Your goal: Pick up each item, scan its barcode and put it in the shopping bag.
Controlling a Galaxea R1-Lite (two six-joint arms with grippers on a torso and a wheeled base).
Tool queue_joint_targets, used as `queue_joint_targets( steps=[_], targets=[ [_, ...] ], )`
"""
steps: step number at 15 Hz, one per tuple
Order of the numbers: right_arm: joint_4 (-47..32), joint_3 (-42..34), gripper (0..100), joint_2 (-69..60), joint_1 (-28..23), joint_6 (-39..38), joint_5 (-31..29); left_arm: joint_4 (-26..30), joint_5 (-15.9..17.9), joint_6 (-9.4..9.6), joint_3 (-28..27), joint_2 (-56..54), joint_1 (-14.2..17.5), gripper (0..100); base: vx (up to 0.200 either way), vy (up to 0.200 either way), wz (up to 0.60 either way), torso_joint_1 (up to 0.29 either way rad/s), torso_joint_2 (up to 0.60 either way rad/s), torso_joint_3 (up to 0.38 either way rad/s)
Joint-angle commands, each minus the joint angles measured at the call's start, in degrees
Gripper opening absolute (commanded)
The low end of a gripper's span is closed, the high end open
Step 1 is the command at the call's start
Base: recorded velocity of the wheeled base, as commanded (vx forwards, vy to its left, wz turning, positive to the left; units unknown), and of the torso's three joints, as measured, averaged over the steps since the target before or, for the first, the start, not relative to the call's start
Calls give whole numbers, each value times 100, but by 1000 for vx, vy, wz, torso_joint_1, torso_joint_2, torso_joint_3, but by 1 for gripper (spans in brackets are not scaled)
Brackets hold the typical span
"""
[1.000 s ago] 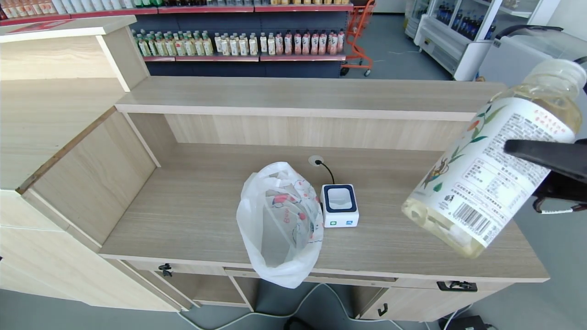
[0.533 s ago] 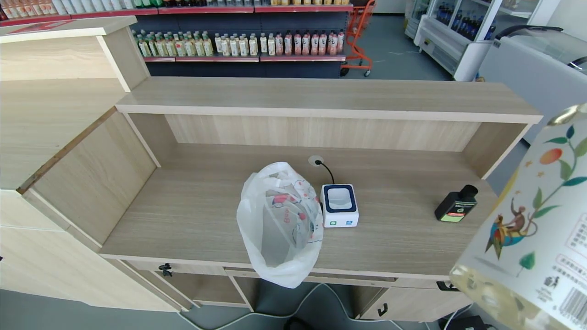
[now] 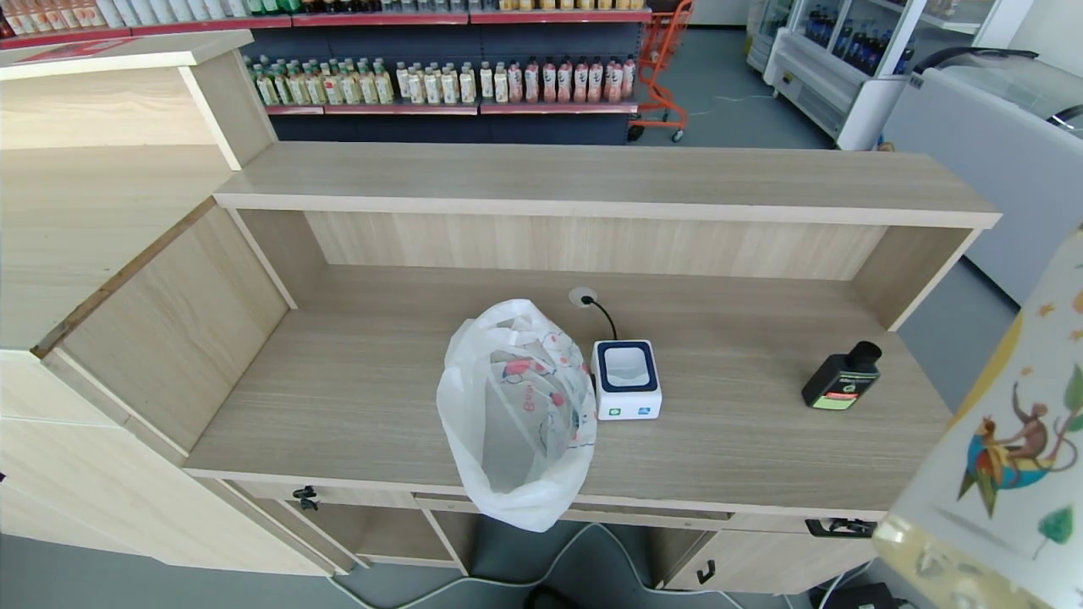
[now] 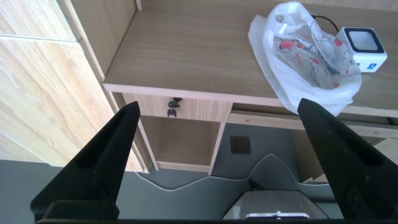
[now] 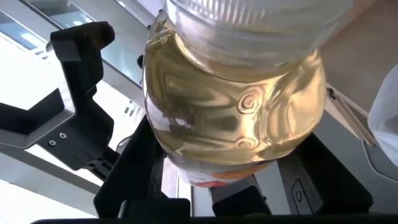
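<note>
Two grippers are involved. The right gripper (image 5: 231, 186) is clamped on the bottle (image 5: 236, 118), with one finger on each side of its body. The left gripper (image 4: 217, 162) hangs with its jaws wide apart and nothing between them, off the near left edge of the tabletop (image 4: 186, 56).

The bottle (image 3: 1007, 440) is held in the air at the near right, beyond the tabletop's near right corner. It is full of pale liquid, so expect real weight. The plastic wall and glossy label are probably slick and will yield under squeeze. Grip the labelled middle and keep the fingers off the barcode.

On the wood-grain tabletop (image 3: 364, 397):
- The shopping bag (image 3: 516, 414) stands open at the near edge.
- The scanner (image 3: 627, 379) sits just beside the shopping bag, on its right.
- A small dark bottle (image 3: 842, 376) lies far to the right.

Stocked shelves (image 3: 440, 80) line the far wall.
</note>
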State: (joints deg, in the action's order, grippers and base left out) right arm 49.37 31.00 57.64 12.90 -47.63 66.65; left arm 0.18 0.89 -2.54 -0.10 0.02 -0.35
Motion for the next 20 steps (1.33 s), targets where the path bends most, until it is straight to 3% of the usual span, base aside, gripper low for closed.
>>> queue_joint_targets(
  steps=[1,10,13,16,20],
  targets=[
    [2,-6,0,-33,2,-1,6,-1,-1,-1,1,-2,0,100,0,0,0,0,0,0],
    [73,38,0,239,-33,210,-55,-1,-1,-1,1,-2,0,100,0,0,0,0,0,0],
    [81,161,0,1004,-710,1546,-187,-1,-1,-1,1,-2,0,100,0,0,0,0,0,0],
    [73,644,0,2612,-1791,4394,-503,-1,-1,-1,1,-2,0,100,0,0,0,0,0,0],
    [73,1971,0,4150,-1791,6758,-1101,-1,-1,-1,1,-2,0,100,0,0,0,0,0,0]
  ],
)
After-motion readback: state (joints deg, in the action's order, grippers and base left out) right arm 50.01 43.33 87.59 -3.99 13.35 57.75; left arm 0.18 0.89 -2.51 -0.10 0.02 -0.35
